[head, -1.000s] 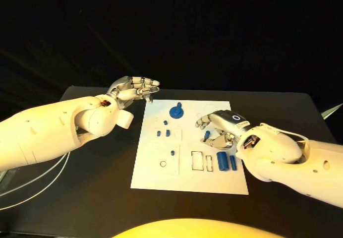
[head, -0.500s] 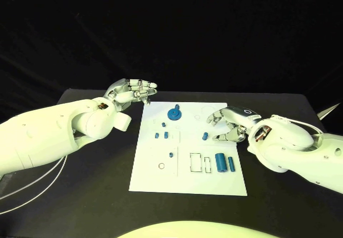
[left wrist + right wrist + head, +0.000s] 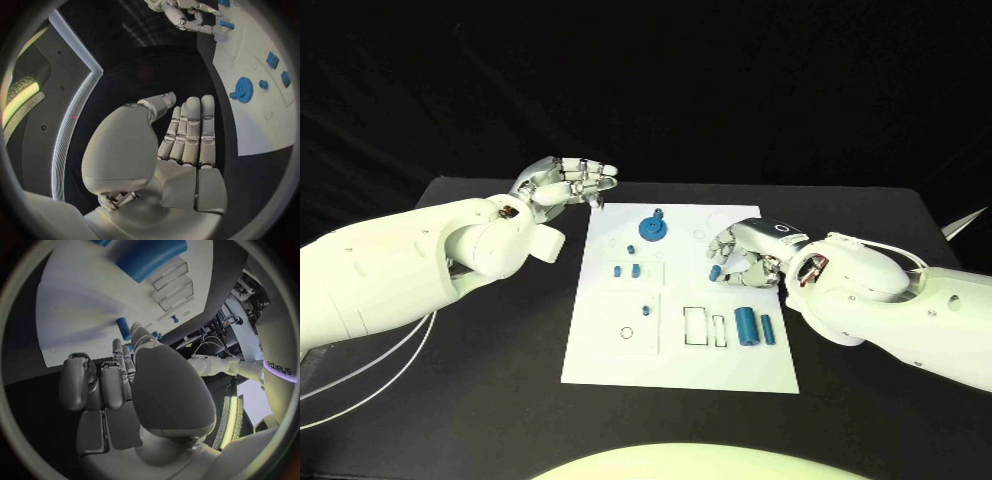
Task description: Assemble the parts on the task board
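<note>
The white task board [image 3: 678,352] lies in the middle of the black table. On it are a blue gear [image 3: 652,228], four small blue pieces [image 3: 626,270], a short blue peg [image 3: 714,271] and two blue cylinders [image 3: 753,326]. My right hand [image 3: 744,254] hovers over the board's right side, fingers curled down around the peg [image 3: 124,328]. Its fingertips [image 3: 117,346] are right at the peg, and a grip cannot be made out. My left hand [image 3: 568,182] hangs beyond the board's far left corner, holding nothing, its fingers [image 3: 189,130] stretched out.
Outlined slots [image 3: 704,326] are drawn on the board beside the cylinders, with a small ring outline [image 3: 627,333] to their left. Bare black table [image 3: 488,350] lies on both sides of the board. In the left wrist view the gear [image 3: 242,90] is near the board's edge.
My right hand has drawn back left over the blue peg and brought its fingers nearer to it. The peg and my left hand stay where they were.
</note>
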